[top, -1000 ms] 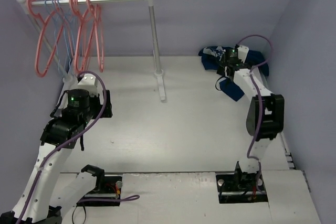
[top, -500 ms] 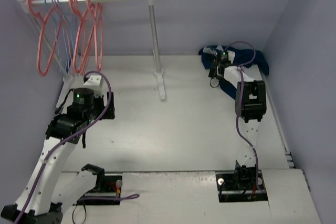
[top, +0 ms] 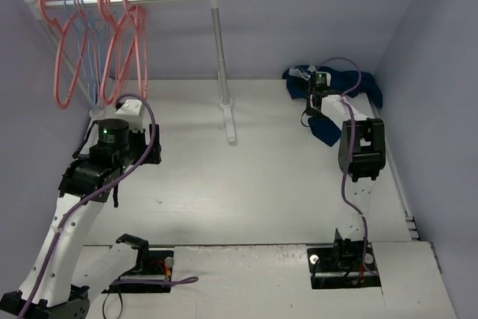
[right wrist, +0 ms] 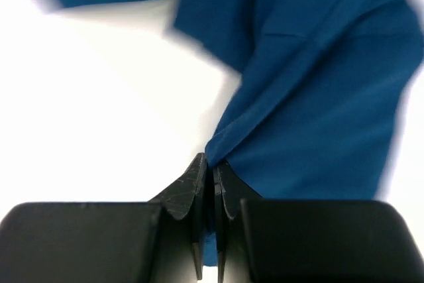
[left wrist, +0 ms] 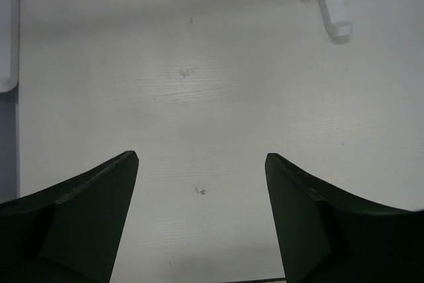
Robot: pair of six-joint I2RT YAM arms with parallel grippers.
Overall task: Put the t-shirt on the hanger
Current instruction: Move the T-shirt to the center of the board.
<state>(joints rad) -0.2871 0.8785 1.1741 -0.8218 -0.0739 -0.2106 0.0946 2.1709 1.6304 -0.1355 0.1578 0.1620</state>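
The dark blue t-shirt (top: 331,129) lies crumpled at the far right of the table, close to the right wall. My right gripper (top: 317,99) reaches down into it. In the right wrist view that gripper (right wrist: 212,164) is shut on a fold of the t-shirt (right wrist: 318,97), with cloth pinched between the fingers. Several salmon-pink hangers (top: 123,42) hang on the rail at the far left; I cannot tell which is the task's hanger. My left gripper (top: 146,147) hovers below them, open, with only bare table between its fingers (left wrist: 201,157).
Thin light-blue hangers (top: 88,42) hang among the pink ones. The rack's upright pole (top: 218,42) stands mid-table on a white foot (top: 230,121), whose end shows in the left wrist view (left wrist: 329,1). Grey walls close in the back and both sides.
My right gripper has gone from open to shut on the t-shirt, and its forearm has swung left and straightened. The left arm has barely moved.
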